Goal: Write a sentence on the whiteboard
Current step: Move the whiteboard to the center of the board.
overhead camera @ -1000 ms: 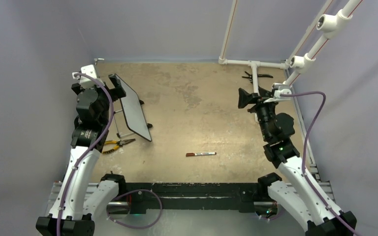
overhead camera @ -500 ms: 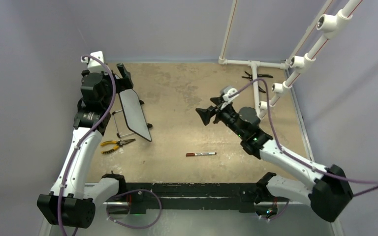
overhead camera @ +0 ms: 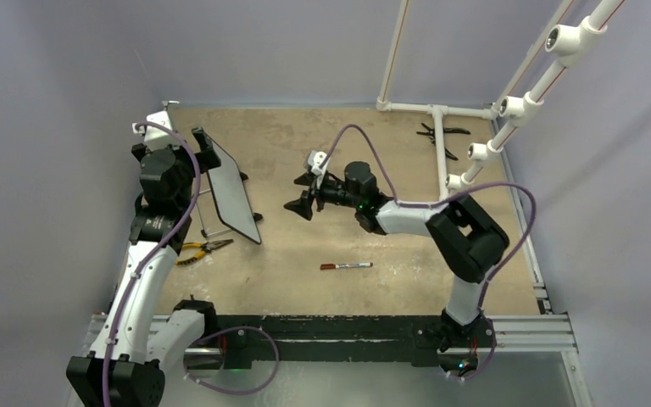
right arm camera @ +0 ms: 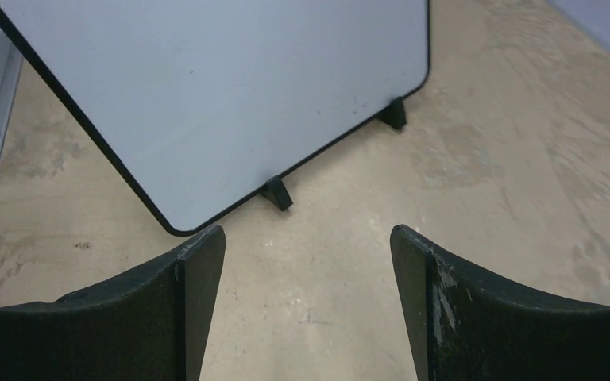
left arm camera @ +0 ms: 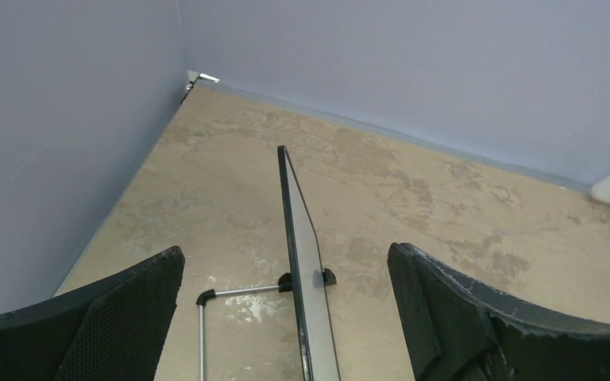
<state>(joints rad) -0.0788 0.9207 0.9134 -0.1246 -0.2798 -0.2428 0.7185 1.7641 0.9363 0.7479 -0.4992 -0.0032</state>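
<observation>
1. While the left arm stands tall at the left side of the bench (overhead camera: 322,153), elbow raised and wrist nearly level, its claw (overhead camera: 205,144) hangs over the far top corner of the whiteboard (overhead camera: 233,195). The board stands tilted near the left edge. The right arm is folded low and stretched leftward across the middle. Its claw (overhead camera: 298,195) points at the board's face, apart from it. A marker (overhead camera: 346,265) lies near the front middle, and pliers (overhead camera: 203,248) lie just beside the board's near end.
2. From the left wrist, the claw (left arm camera: 286,258) has its fingers spread wide with nothing between them clamped. The whiteboard (left arm camera: 306,294) shows edge-on below, running down the gap and touching neither finger. A metal stand rod (left arm camera: 230,294) props it from behind.
3. From the right wrist, the claw (right arm camera: 306,238) is likewise spread and empty. The whiteboard (right arm camera: 230,87) fills the upper left, its face plain white. Two black feet (right arm camera: 276,193) rest on the bench, and its rounded lower corner sits just beyond the fingertips.
</observation>
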